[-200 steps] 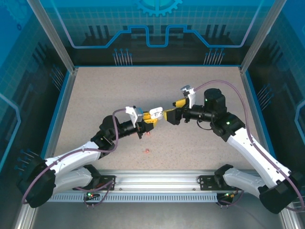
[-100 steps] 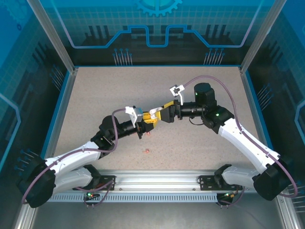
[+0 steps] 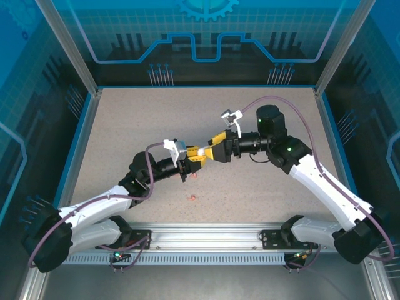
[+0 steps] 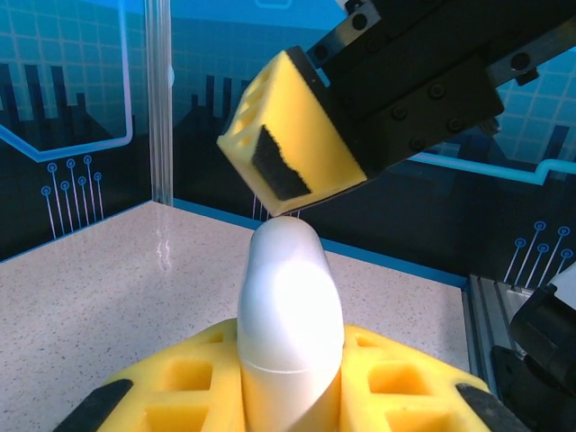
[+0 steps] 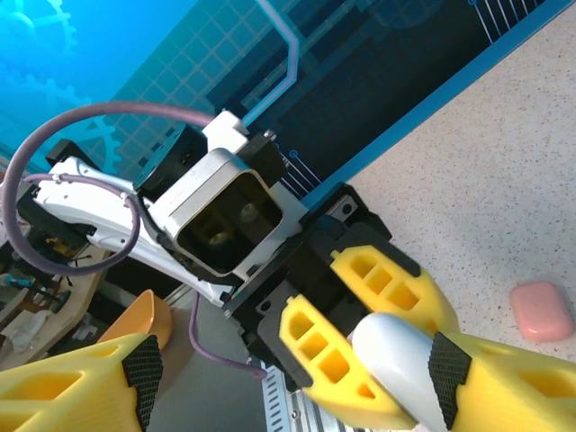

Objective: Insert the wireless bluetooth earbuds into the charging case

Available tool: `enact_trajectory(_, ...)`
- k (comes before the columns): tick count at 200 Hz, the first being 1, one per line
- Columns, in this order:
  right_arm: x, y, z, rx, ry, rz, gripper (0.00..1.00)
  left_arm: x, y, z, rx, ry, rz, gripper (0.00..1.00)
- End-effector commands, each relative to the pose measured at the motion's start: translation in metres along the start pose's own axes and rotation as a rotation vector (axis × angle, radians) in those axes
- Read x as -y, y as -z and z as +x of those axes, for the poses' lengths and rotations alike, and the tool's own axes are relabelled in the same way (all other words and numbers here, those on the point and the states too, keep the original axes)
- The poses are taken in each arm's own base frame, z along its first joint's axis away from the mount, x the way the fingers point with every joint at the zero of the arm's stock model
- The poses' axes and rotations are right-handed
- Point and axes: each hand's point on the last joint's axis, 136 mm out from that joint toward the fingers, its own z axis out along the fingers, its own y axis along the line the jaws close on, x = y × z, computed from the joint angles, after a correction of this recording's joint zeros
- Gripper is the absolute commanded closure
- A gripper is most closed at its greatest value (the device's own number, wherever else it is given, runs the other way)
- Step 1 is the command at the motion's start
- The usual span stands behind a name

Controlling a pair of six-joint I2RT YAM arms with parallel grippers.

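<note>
Left claw (image 3: pixel 195 157): pressed onto the white case (image 4: pixel 288 315), which stands upright between my 2 yellow fingers (image 4: pixel 180 387), rounded end up and a seam line across its lower part. The case is lifted off the table (image 3: pixel 125 125), near the middle of it.

Right claw (image 3: pixel 211 149): spread wide and reaching in from the opposite side, with 1 finger on each side of the case. From the left wrist, 1 of its pads (image 4: pixel 279 166) hangs just above the top of the case. I cannot tell whether it touches.

Earbuds: 1 pink earbud (image 3: pixel 195 175) lies on the table just below the left claw. A 2nd pink earbud (image 3: pixel 192 198) lies nearer my bases. Both are too small to make out a stem.
</note>
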Motion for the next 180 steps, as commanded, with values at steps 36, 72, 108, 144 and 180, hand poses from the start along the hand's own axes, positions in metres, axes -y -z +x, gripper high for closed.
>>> enact_trajectory(36,0.041,0.037,-0.006,0.081,0.081,0.429,0.18,-0.001,-0.002,0.003,-0.008,0.028,-0.004,1.0)
enact_trajectory(72,0.093,0.087,0.012,0.186,0.022,0.804,0.1,-0.014,-0.006,0.031,-0.101,0.124,-0.063,1.0)
enact_trajectory(108,0.136,0.134,0.052,0.275,-0.143,1.045,0.0,-0.041,-0.02,0.098,-0.388,0.287,-0.185,1.0)
enact_trajectory(144,0.148,0.149,0.075,0.308,-0.204,1.069,0.0,-0.056,-0.041,0.154,-0.581,0.504,-0.244,1.0)
enact_trajectory(180,0.151,0.161,0.086,0.307,-0.217,1.098,0.0,-0.064,-0.063,0.194,-0.689,0.7,-0.281,1.0)
